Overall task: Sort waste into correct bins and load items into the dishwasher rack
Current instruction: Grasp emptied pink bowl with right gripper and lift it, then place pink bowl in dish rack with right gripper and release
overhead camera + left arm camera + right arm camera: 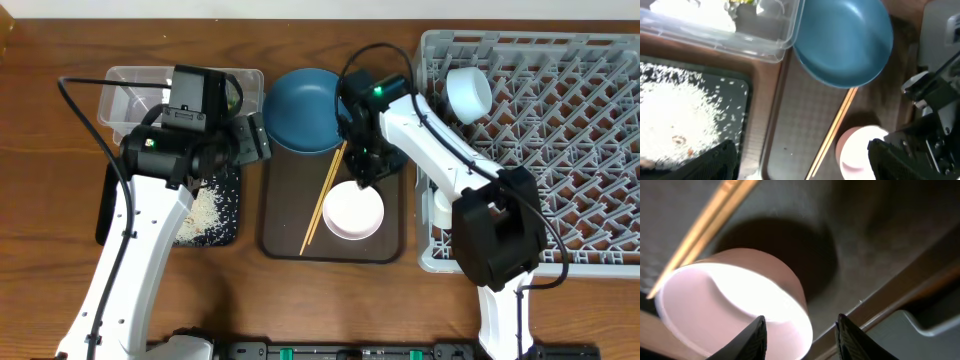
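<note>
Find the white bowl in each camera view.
Overhead: white bowl near the centre, slightly low.
Left wrist: bowl at the bottom edge, right of centre.
Right wrist: bowl fills the lower left.
Shared landmark: the chopsticks along its left side in all three.

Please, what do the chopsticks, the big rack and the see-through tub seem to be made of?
Chopsticks: probably wood or bamboo with a matte finish; they are pale tan, thin and straight.
Rack: apparently moulded plastic, grey and dull; it is a uniform lattice of pegs.
See-through tub: likely clear, glossy plastic; the contents show through its wall and the rim catches light.
</note>
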`<move>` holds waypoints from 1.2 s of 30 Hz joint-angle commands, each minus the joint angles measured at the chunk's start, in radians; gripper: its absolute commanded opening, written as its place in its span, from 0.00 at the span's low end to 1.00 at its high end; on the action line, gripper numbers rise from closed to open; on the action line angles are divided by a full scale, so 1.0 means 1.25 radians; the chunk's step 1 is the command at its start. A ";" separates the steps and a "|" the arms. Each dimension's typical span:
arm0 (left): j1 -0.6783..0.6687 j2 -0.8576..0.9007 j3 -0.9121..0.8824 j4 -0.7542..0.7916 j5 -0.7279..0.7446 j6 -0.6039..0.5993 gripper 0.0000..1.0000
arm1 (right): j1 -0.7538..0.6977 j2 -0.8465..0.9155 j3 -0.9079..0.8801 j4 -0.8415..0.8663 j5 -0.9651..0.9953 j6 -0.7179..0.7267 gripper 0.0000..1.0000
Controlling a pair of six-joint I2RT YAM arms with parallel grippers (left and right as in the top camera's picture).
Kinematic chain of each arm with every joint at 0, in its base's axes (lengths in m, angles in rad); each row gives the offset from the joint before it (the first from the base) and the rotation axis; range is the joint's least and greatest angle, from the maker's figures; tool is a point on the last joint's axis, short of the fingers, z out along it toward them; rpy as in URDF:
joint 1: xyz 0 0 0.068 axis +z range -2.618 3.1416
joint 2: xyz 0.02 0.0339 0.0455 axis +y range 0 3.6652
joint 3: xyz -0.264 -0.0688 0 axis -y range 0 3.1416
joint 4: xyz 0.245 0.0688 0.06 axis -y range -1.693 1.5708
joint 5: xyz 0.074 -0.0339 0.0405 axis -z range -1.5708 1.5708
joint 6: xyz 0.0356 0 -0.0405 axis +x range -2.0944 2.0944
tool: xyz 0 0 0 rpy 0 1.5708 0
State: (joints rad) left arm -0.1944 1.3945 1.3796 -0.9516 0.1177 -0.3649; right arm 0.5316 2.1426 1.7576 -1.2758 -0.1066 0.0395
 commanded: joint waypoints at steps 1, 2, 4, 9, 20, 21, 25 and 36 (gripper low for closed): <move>0.003 0.003 0.004 -0.008 -0.057 0.031 0.87 | 0.005 0.005 -0.053 0.023 0.004 -0.017 0.43; 0.003 0.003 0.004 -0.008 -0.077 0.031 0.87 | 0.005 0.005 -0.066 0.032 0.004 -0.017 0.43; 0.003 0.003 0.004 -0.007 -0.096 0.031 0.87 | 0.004 0.005 -0.089 0.052 0.004 -0.015 0.42; 0.003 0.003 0.004 -0.007 -0.095 0.031 0.88 | 0.004 0.005 -0.103 0.067 0.004 -0.014 0.15; 0.003 0.003 0.004 -0.007 -0.095 0.031 0.88 | -0.010 -0.052 -0.094 0.052 0.010 0.007 0.01; 0.003 0.003 0.004 -0.007 -0.095 0.031 0.88 | -0.012 -0.074 -0.091 0.049 0.010 0.011 0.01; 0.003 0.003 0.004 -0.007 -0.095 0.031 0.89 | -0.034 -0.189 -0.072 0.033 0.011 0.033 0.01; 0.003 0.003 0.004 -0.007 -0.095 0.031 0.88 | -0.213 -0.480 -0.061 0.028 0.416 0.239 0.01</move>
State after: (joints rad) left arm -0.1944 1.3945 1.3796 -0.9615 0.0177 -0.3393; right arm 0.3187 1.5700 1.6764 -1.2358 0.1688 0.2218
